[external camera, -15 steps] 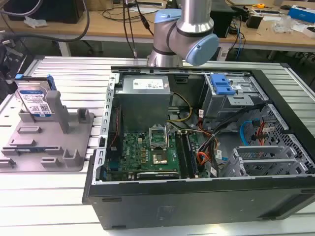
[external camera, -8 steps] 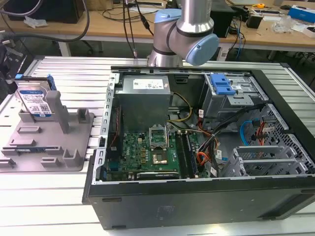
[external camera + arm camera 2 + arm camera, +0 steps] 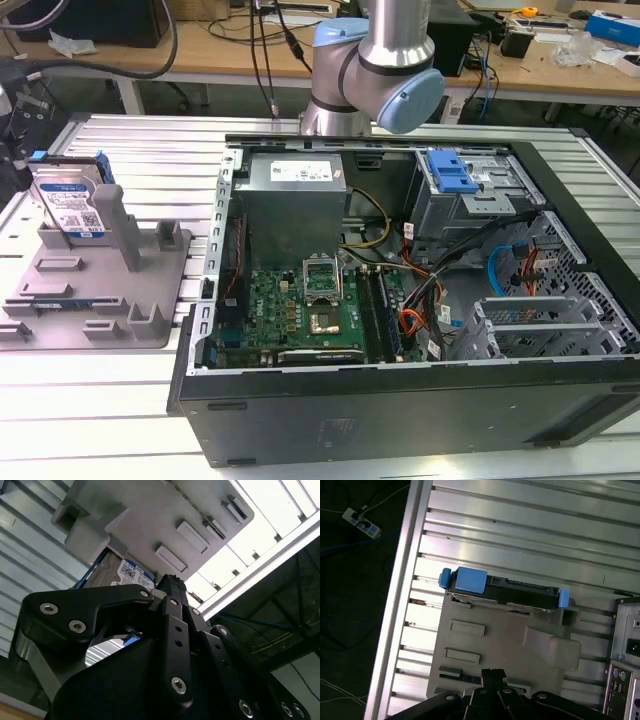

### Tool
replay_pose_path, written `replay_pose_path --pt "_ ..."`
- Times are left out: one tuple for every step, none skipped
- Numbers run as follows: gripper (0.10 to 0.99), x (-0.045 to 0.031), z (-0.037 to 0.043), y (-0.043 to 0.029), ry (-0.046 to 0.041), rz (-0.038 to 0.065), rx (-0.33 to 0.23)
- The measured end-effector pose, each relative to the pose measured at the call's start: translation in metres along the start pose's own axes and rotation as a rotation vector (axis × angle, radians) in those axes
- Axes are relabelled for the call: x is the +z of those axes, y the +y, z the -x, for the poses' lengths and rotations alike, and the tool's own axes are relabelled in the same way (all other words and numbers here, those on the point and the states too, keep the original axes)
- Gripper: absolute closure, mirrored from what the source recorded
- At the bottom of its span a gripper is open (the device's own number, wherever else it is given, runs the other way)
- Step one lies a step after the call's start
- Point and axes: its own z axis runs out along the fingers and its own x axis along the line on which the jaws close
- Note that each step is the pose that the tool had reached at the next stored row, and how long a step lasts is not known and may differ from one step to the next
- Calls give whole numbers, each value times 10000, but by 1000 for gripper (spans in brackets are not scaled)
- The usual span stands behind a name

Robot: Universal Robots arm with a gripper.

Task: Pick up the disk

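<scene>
- Where the ribbed metal table (image 3: 130, 140) spreads under everything, a grey stand (image 3: 100, 285) lies flat on it, and every place below is given from that stand.
- Bulkiest is the open computer case (image 3: 400, 300), lying just beside the stand on the exterior view's right with its circuit board and cables bared.
- Beyond the case, well apart from the stand, rises the arm (image 3: 375, 55).
- The stand carries low blocks and upright posts. Its tallest post (image 3: 121, 225) is just beside the disk and covers one of its side edges in the exterior view.
- The disk (image 3: 68, 205) stands on edge in a slot at the stand's corner farthest from the case, along the side away from the exterior camera.
- It looks taller than wide, so its long axis seems to run upright.
- Its labelled face turns inward toward the stand's posts. Its thin top edge (image 3: 520, 591), with blue tabs at both ends, runs along the stand's edge in the first wrist view.
- The claw (image 3: 493, 674) hangs close by the disk, at the disk's end of the stand. Its fingertips meet with no gap showing, and it grips nothing.
- Smallest, a power strip (image 3: 362, 524) lies on the floor past the table's edge, well apart from the stand.
</scene>
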Motion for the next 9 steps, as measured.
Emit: replay_pose_path --pt "980 0 0 0 15 -1 -370" --pt "980 0 0 0 22 0 -566" --pt "980 1 0 0 28 -1 -745" --pt "980 1 0 0 38 0 -996" --pt "980 0 0 0 45 -1 -1171" --pt "980 0 0 0 56 -1 -1460" --pt "980 1 0 0 64 -1 -1682" --pt "973 1 0 0 72 -1 -1879" --pt "914 1 0 0 82 -1 -2124"
